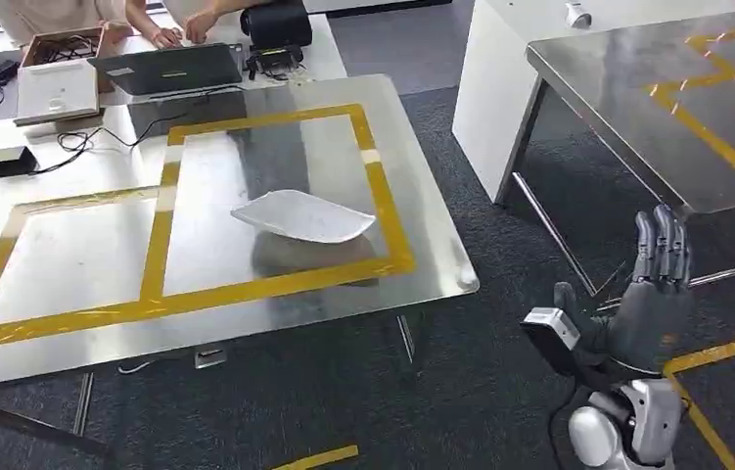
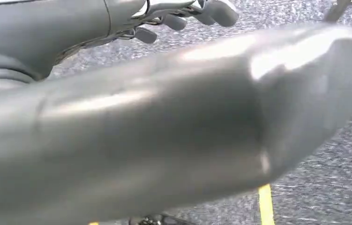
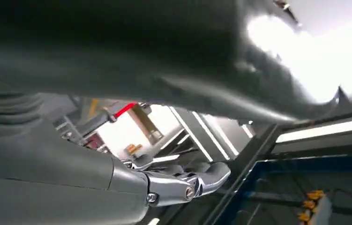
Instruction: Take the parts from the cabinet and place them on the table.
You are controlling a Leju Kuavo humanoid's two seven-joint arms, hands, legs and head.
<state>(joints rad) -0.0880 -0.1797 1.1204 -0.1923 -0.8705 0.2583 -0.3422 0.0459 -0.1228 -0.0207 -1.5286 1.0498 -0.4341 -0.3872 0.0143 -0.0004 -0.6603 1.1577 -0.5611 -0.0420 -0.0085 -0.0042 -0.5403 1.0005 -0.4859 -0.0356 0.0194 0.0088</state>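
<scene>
Looking lower right, you see your right hand (image 1: 655, 294) raised upright over the carpet, fingers (image 1: 665, 240) straight, holding nothing. The white part (image 1: 302, 215) lies on the tabletop (image 1: 69, 259), frame centre. Left hand's (image 2: 183, 18) fingers: can't tell.

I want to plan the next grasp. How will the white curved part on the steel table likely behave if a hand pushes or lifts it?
The white part looks like a thin molded shell, so it is probably light and fairly stiff. It lies on glossy steel table, so a push would likely make it slide. Its bowed shape may let it rock.
</scene>
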